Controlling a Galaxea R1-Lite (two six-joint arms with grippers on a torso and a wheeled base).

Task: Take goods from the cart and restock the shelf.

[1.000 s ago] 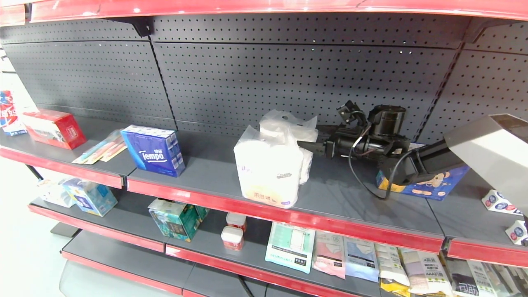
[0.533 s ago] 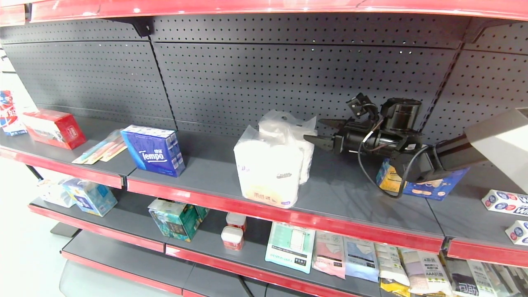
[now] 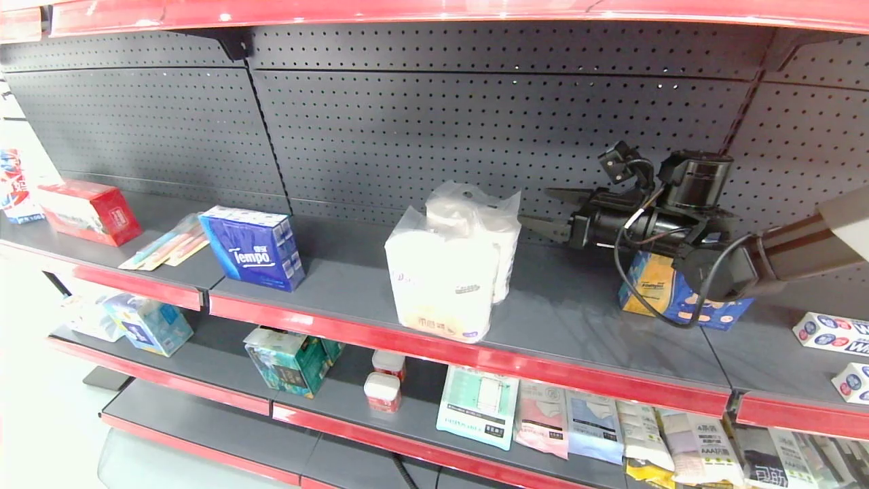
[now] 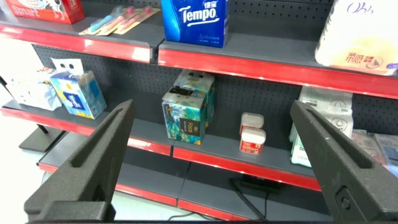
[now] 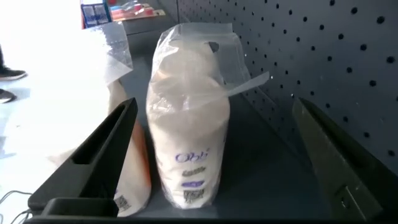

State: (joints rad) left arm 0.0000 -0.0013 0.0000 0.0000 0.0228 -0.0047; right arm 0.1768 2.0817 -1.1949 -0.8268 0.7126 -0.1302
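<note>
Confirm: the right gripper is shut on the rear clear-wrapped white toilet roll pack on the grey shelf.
Wrong: the right gripper is open, not touching the rear clear-wrapped white toilet roll pack on the grey shelf, as the right wrist view shows.

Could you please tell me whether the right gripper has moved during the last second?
Yes. The right gripper has drawn back rightward and slightly up, away from the rear toilet paper pack, which stayed put.

Dark shelf [image 3: 441, 350] with a red front edge; from its left end: a red box [image 3: 88, 212], toothbrush packs [image 3: 166, 241], a blue tissue pack [image 3: 254, 246], two white roll packs [image 3: 441, 278] mid-shelf, one behind the other, a blue-and-yellow pack [image 3: 669, 295], and small boxes [image 3: 831, 334] at the right end
</note>
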